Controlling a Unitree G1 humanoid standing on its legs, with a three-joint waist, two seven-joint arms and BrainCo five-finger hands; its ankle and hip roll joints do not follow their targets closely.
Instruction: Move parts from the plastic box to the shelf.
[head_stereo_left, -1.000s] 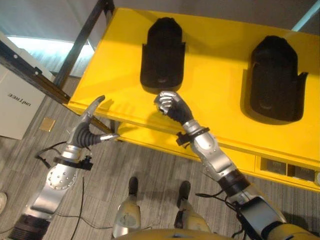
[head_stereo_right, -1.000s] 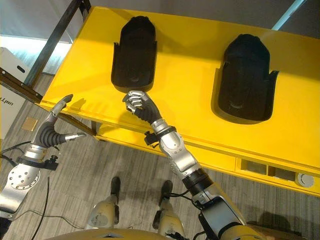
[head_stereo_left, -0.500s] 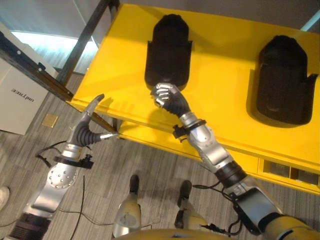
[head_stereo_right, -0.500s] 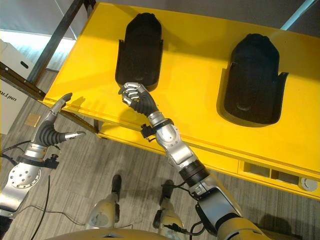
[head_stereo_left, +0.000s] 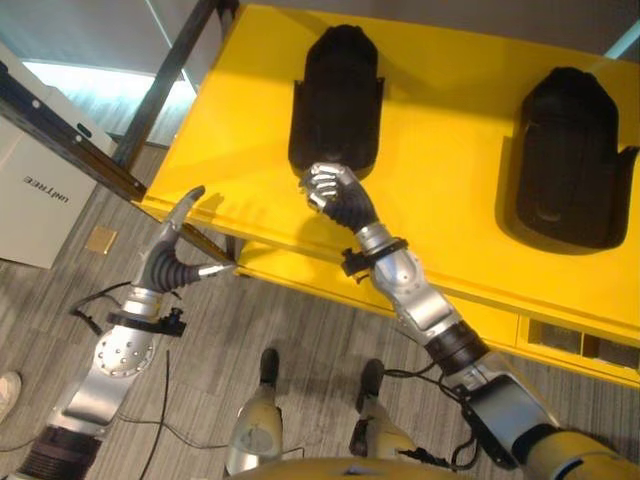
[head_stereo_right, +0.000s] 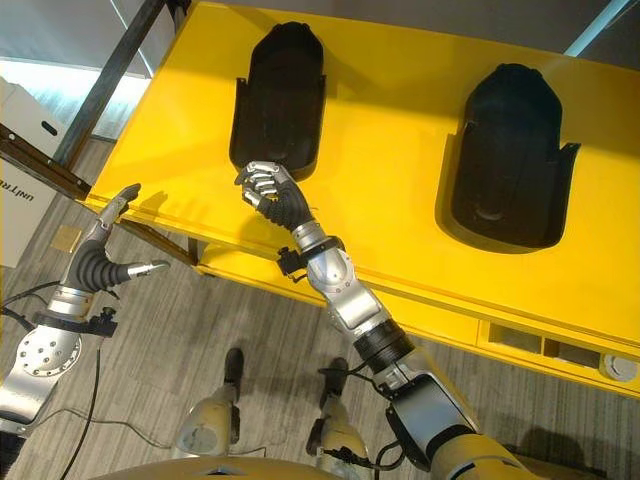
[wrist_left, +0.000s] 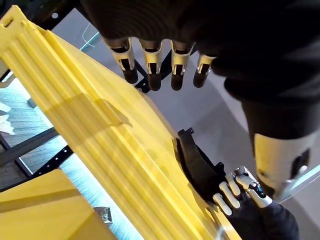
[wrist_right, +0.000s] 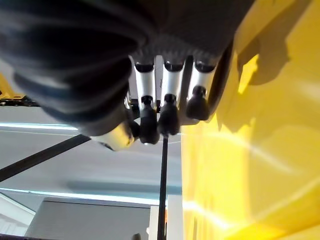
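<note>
Looks well along: has two black parts lying flat on the yellow shelf (head_stereo_left: 440, 120), the left part (head_stereo_left: 335, 100) and the right part (head_stereo_left: 565, 160) well apart. Has the right hand (head_stereo_left: 328, 190) balled into a fist at the near end of the left part, touching or just beside its edge, with nothing seen inside the curl. Holds the left hand (head_stereo_left: 172, 255) by the shelf's front corner, fingers straight, thumb apart, empty. Probably nudging the left part into place; cannot tell how many remain to fetch.
</note>
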